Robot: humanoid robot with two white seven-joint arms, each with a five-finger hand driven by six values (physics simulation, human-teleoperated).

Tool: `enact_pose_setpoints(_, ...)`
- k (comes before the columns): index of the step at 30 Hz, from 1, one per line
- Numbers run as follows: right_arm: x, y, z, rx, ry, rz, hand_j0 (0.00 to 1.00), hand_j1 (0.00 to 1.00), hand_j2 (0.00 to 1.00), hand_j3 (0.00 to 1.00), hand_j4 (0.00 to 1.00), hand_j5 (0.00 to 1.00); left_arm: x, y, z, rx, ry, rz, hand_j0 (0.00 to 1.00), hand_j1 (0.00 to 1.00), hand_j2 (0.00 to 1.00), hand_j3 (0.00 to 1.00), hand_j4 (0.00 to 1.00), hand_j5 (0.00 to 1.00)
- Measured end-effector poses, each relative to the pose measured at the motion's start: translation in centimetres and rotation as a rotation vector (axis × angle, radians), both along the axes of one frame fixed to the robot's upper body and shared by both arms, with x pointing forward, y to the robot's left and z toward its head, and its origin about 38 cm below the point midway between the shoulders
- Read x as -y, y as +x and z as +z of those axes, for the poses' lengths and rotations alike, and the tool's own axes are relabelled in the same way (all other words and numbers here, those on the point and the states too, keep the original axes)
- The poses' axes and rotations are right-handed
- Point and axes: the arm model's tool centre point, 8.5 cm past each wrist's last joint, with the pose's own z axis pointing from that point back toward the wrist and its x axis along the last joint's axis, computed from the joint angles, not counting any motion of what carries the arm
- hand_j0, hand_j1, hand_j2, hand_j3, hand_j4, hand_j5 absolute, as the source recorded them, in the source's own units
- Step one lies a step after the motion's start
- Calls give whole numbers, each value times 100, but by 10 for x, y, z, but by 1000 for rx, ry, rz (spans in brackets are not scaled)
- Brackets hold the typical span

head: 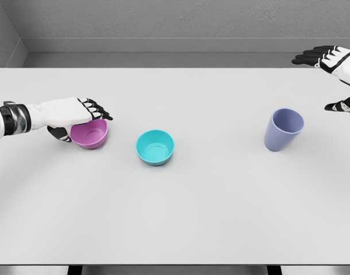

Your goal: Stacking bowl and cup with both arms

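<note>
Three smooth, matte, plastic-looking vessels stand on a plain white table (175, 223), with the teal bowl (155, 147) taken here as the landmark. It is round and shallow, sits upright with its mouth up, and lies a little left of the table's middle. To its left, near but apart from it, stands a purple bowl (90, 134) of like shape and similar build. The left hand (71, 114), white-shelled with black finger segments, lies over that bowl's far-left rim: fingers (97, 109) extend across the top edge and the thumb shows at the bowl's outer left wall, so the hand closes on the purple bowl. Well to the right of the teal bowl stands a lavender-blue cup (282, 129), a tapered tumbler, wider at the mouth than at the base, upright and touching nothing. The right hand (341, 77) hangs beyond the cup at the frame's right edge, fingers spread wide above and thumb below, holding nothing and apart from the cup. The tabletop is flat, uniform and unmarked, casting soft shadows beneath each vessel. Behind its far edge rise grey, faintly mottled walls with a pale baseboard band.
</note>
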Motion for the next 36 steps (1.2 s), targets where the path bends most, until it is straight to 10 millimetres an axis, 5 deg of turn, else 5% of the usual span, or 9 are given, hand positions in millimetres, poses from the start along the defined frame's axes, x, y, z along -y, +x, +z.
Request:
enact_pose_setpoints(15, 0, 0, 0, -1, -2, -1, 100, 100, 100, 100, 100, 100, 5, -3, -8, -22, 17, -19, 99, 99, 99, 99, 99, 99)
enact_pose_setpoints(20, 0, 0, 0, -1, -2, 0, 100, 100, 100, 100, 100, 100, 5, -3, -8, -25, 23, -18, 56, 56, 56, 56, 56, 56)
enact_pose_setpoints(30, 0, 0, 0, -1, -2, 1, 100, 100, 100, 100, 100, 100, 5, -2, -7, -22, 23, -18, 41, 41, 41, 41, 41, 41)
enact_pose_setpoints(36, 0, -1, -2, -6, -2, 1, 100, 100, 100, 100, 100, 100, 11, -4, 1, -1, -4, -35, 40, 40, 40, 40, 40, 40)
